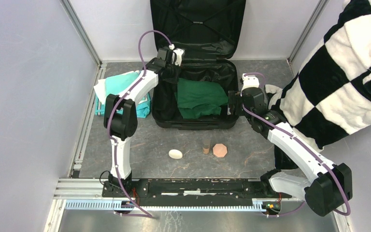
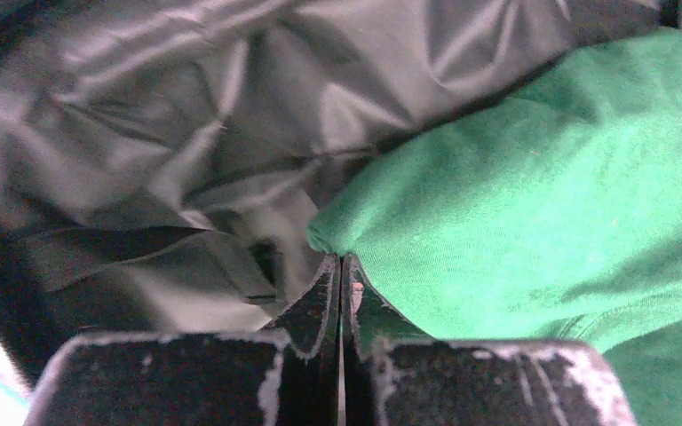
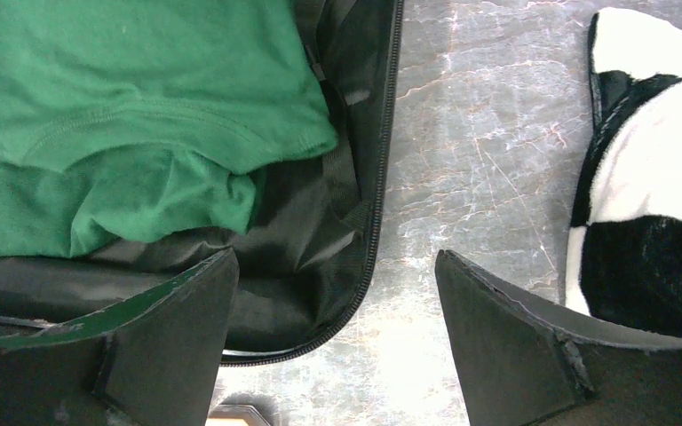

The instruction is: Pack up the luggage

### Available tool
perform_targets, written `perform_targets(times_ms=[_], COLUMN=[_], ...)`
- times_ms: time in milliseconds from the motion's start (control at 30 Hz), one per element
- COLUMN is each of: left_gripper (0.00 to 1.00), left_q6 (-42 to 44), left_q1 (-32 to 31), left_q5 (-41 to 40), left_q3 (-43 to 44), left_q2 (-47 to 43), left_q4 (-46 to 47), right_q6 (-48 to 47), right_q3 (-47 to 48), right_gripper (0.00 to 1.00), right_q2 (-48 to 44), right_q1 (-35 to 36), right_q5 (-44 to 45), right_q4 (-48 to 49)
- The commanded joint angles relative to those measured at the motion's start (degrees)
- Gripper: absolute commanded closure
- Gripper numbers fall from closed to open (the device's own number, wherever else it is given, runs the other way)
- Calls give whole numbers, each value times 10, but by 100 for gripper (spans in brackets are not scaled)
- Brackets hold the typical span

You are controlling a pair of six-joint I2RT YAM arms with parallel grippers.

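The large black hard-shell suitcase (image 1: 195,123) lies open at the middle of the far edge of the grey marbled table (image 1: 149,145), lid upright against the back wall. A folded dark green cotton garment (image 1: 199,99) sits inside, toward the right half.

The left gripper (image 1: 172,72) is down in the suitcase's far left corner. The overhead view hides its fingers. Its own wrist camera shows them (image 2: 339,275) pressed flat together with nothing visibly between, tips right at the green garment's (image 2: 533,204) edge over shiny black lining (image 2: 169,115).

The right gripper (image 1: 232,104) hangs spread wide at the suitcase's right rim (image 3: 380,177). Its wrist view (image 3: 333,328) has one finger over the lining and the other over bare table.

A black-and-white checkered plush blanket (image 1: 348,72) lies at the right edge and teal-and-white folded cloth (image 1: 121,89) at the left edge. A white egg-shaped object (image 1: 175,153), a small brown cylinder (image 1: 206,147) and a pink octagonal piece (image 1: 220,150) sit toward the near edge.
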Motion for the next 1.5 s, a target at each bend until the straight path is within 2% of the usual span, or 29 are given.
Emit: perform_targets(times_ms=[0,100,133,200,300,367,433,467,567,667,933,1233,1333,1467], left_gripper=[98,98,97,81,47,28,5,1,0,0,0,2,14,40], left_q6=[60,68,61,40,9,-3,-5,-5,-9,-23,-102,-153,-167,-160], left_q1=[17,18,18,18,17,17,17,17,18,17,15,14,12,7], left_q5=[-79,-74,-47,34,131,156,155,148,108,101,216,233,243,212], left_q3=[34,51,63,80,33,-3,-33,-48,-88,-105,-221,-194,-179,-178], left_q2=[-27,-7,3,25,21,6,-15,-27,-65,-76,-101,-48,-34,-33], left_q4=[54,42,26,-30,-51,-50,-45,-38,-17,-33,40,93,102,116], right_q6=[6,7,7,7,5,5,5,5,8,11,12,11,9,6], right_q3=[19,21,23,25,22,19,14,13,6,8,2,6,6,9], right_gripper=[11,11,11,11,10,9,9,9,9,9,9,9,9,9], right_q2=[2,3,3,2,0,1,0,0,0,7,13,19,22,24], right_q1=[-1,-2,-1,-2,-1,-1,-1,-1,-2,-1,-1,-1,-1,-1], right_q5=[-16,-19,-20,-19,-14,-12,-11,-11,-10,-17,-21,-18,-14,-13], right_q4=[20,20,19,18,17,16,16,17,25,29,33,30,30,28])
